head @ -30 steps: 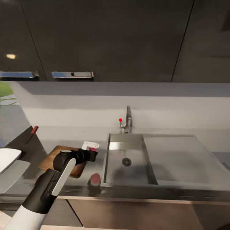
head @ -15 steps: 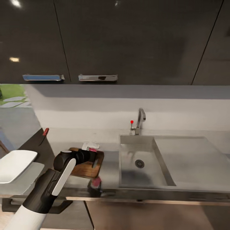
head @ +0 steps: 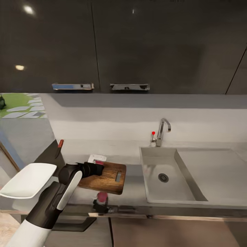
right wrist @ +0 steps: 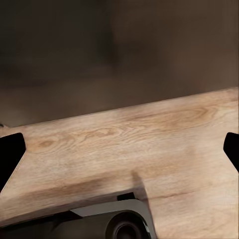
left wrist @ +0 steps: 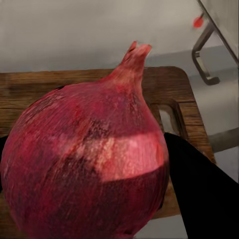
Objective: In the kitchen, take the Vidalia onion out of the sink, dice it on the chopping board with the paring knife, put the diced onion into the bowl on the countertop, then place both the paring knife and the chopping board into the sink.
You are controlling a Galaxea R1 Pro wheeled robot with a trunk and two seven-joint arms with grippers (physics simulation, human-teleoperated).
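Left wrist view: left tool [left wrist: 89, 164] grips the onion [left wrist: 84, 159] over the chopping board [left wrist: 164, 89]; right wrist view: right tool's fingers [right wrist: 10, 154] spread apart.

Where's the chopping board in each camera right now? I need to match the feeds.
Head view: chopping board on the countertop, left of the sink.
Left wrist view: board behind the red onion in the left pincer.
Right wrist view: not in it.
Shared landmark: the tap's red dot.

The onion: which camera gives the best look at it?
The left wrist view: the onion looms large above the chopping board. In the head view it is a small red patch at the left pincer.
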